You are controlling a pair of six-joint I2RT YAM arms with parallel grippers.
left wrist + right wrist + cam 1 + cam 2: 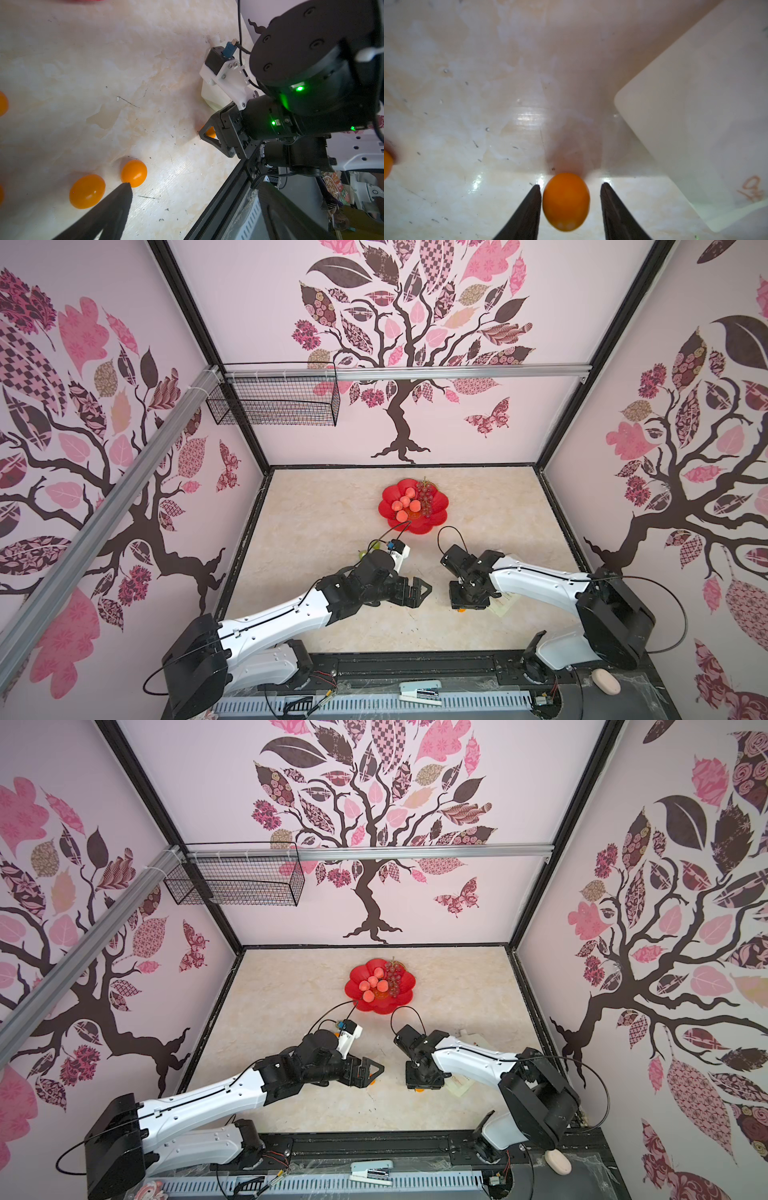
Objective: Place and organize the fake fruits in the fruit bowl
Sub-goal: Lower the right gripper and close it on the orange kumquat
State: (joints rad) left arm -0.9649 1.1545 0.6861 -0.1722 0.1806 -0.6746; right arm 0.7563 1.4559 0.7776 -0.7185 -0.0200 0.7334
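Step now: I think the right gripper [571, 185] is about to pick up one orange [566, 201].
Right pincer: its two fingers stand apart with the orange between them. One finger is right at the orange's side and the other has a little gap. Nothing is held yet.
Left pincer: the left gripper [127, 184] looks wide open with nothing in it. Its tip is just beside another orange [134, 173].
How to do it well: squeeze slowly on the fat middle of the orange, so both fingers meet it together. It is round and smooth, so it may roll or pop out. Lift straight up and stay off the cream pouch [695, 104] nearby.
Where the orange is: on the table [467, 83], low and a bit right of the middle in a top view, mostly hidden under the right gripper.
Where the fruit bowl is: the fruit bowl [441, 506] sits in the middle of both top views, above the arms and well apart from this orange.
How the orange looks: bright, shiny and egg-round.
Already in the bowl: pink peaches [405, 502] and a dark grape bunch [426, 497].
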